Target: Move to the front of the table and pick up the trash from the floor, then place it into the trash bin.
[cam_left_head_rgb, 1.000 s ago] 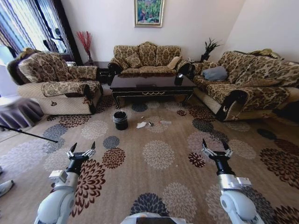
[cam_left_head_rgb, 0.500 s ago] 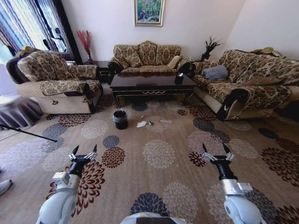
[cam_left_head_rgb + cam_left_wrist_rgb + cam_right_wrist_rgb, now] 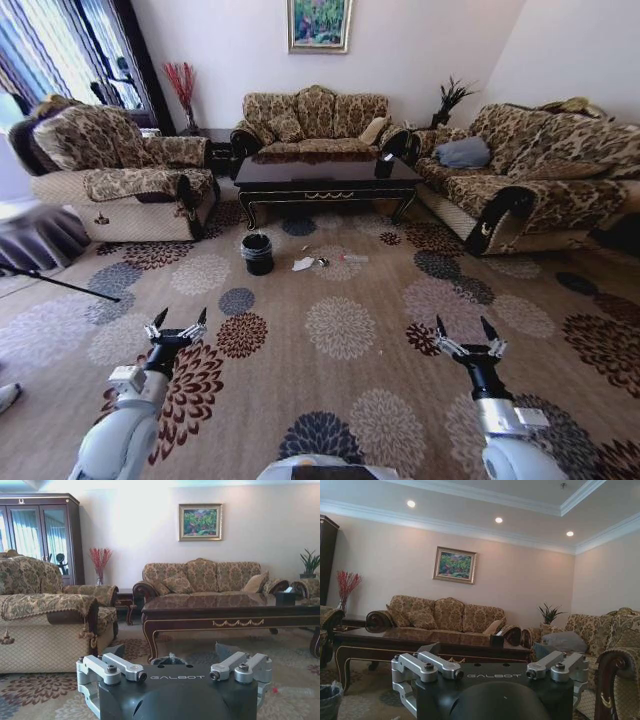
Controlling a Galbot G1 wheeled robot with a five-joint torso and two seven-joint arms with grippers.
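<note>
Well out on the flowered carpet [image 3: 340,330], the robot faces the table [image 3: 325,178], which stands far ahead between the sofas, its dark glossy top and gold-trimmed apron also seen low across the left wrist view [image 3: 230,611] and the right wrist view [image 3: 420,642]. The left gripper [image 3: 176,325] is held up over the near left of the carpet with its two fingers spread wide and nothing between them; the right gripper [image 3: 469,339] hangs at the near right, equally wide open and empty. The trash bin [image 3: 258,254], a small black bucket with a thin bag liner, sits on the carpet just in front of the table's left end, and its rim shows at the edge of the right wrist view [image 3: 329,700]. The trash [image 3: 303,265] lies just right of the bin: a white tissue, then small scraps [image 3: 321,263] and a pale piece [image 3: 354,259] strung toward the right, all well apart from both grippers
</note>
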